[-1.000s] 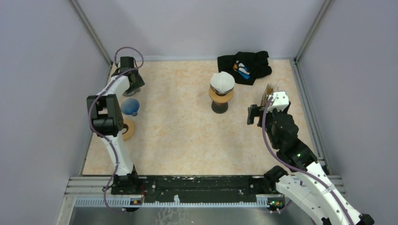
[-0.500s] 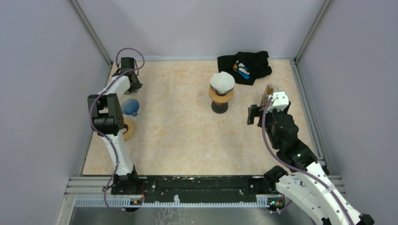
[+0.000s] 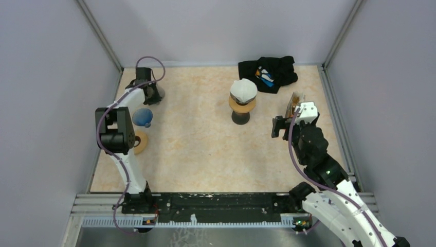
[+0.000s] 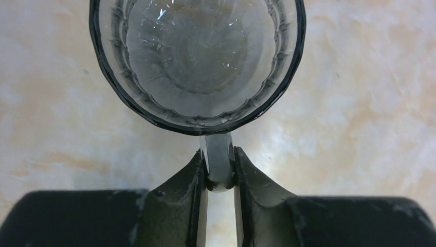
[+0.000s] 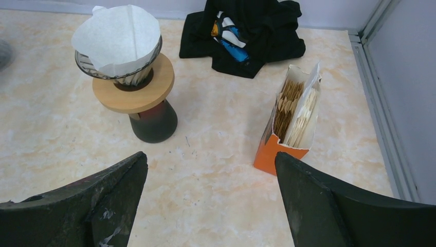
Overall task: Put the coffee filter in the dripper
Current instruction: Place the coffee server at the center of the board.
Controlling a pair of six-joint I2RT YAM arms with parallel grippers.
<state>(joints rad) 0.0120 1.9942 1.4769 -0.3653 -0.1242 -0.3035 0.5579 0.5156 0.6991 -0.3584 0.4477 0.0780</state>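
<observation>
My left claw (image 4: 220,172) is pinched on the small clear handle of the glass dripper (image 4: 195,67), out at ten o'clock on the table (image 3: 205,149). That tab looks slick and narrow, so I should grip it squarely and lift with the rim level, or the bowl may swing. My right claw (image 5: 211,200) hangs wide apart and empty; a white coffee filter (image 5: 117,38) sits in the stand dripper (image 5: 126,78) at twelve o'clock, and the filter box (image 5: 290,121) stands at two.

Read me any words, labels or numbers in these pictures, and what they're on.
No text can be read anywhere.
The black cloth carries a blue, white and orange print, too crumpled to read.
The orange filter box shows no lettering.
</observation>
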